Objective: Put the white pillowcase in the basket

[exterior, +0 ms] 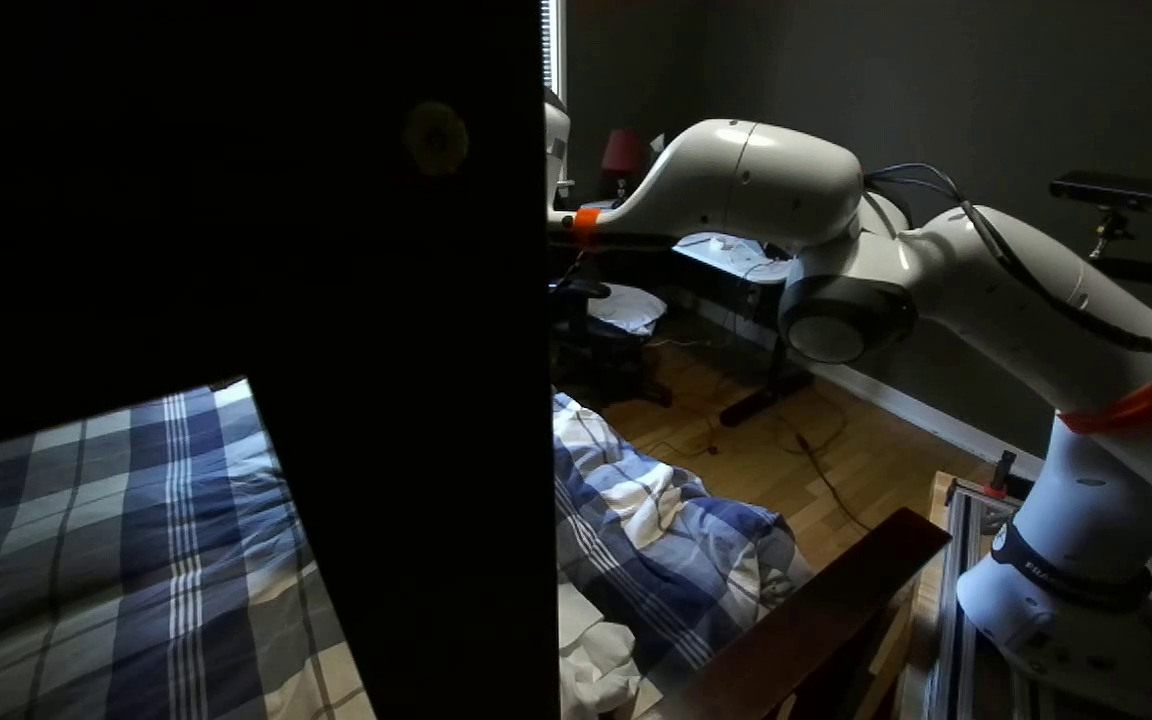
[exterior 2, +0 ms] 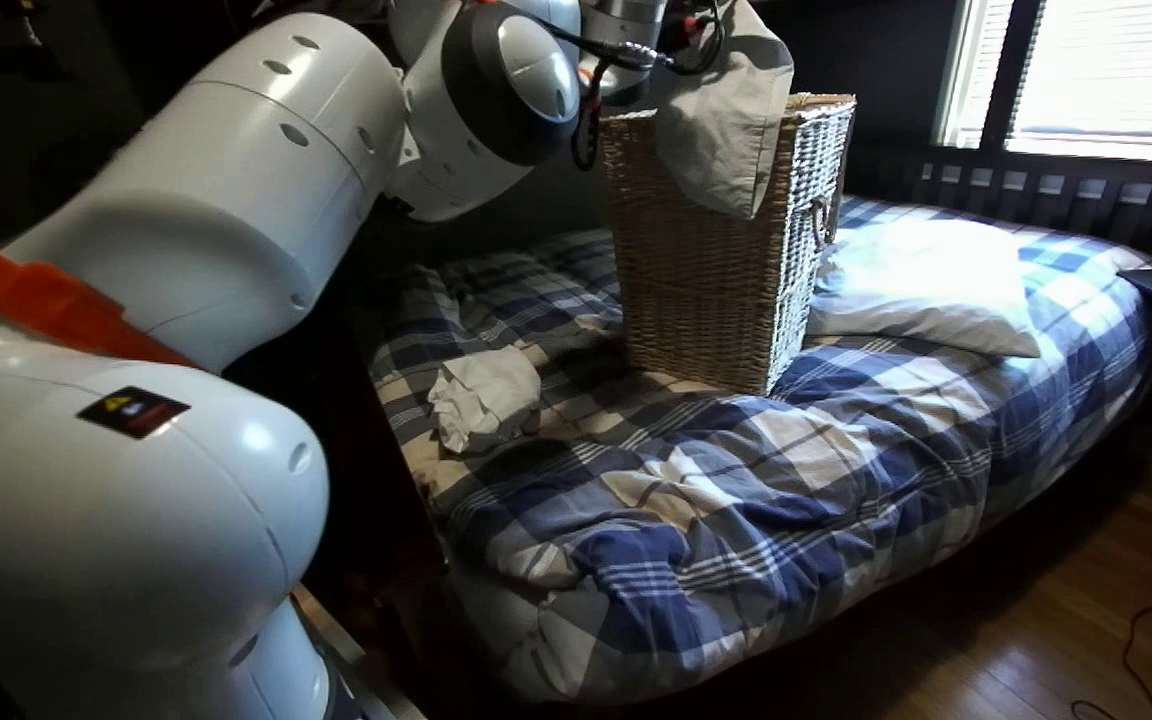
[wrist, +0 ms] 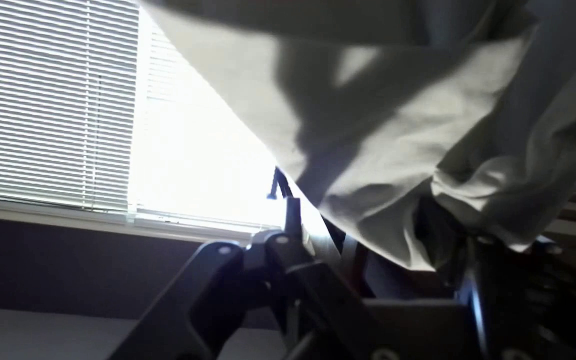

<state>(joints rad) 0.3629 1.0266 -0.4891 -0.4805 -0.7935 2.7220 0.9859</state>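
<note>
We find the white pillowcase (exterior 2: 731,125) hanging outside the basket (exterior 2: 701,290), across its near top corner; whether any of it lies inside, we cannot tell. Our tool (wrist: 364,212) has its fingers (wrist: 293,215) spread, with the pillowcase bunched against one of them. Our worry: this fold could catch and ride along when we back off, and the overhang could then slide down onto the checked blanket (exterior 2: 786,510). A loose cable (exterior 2: 591,110) near it might snag. Around us are a pillow (exterior 2: 936,290) just beside the basket and a crumpled white cloth (exterior 2: 486,398) apart from it. A large dark shape (exterior: 336,250) blocks much of an exterior view, hiding the tool.
</note>
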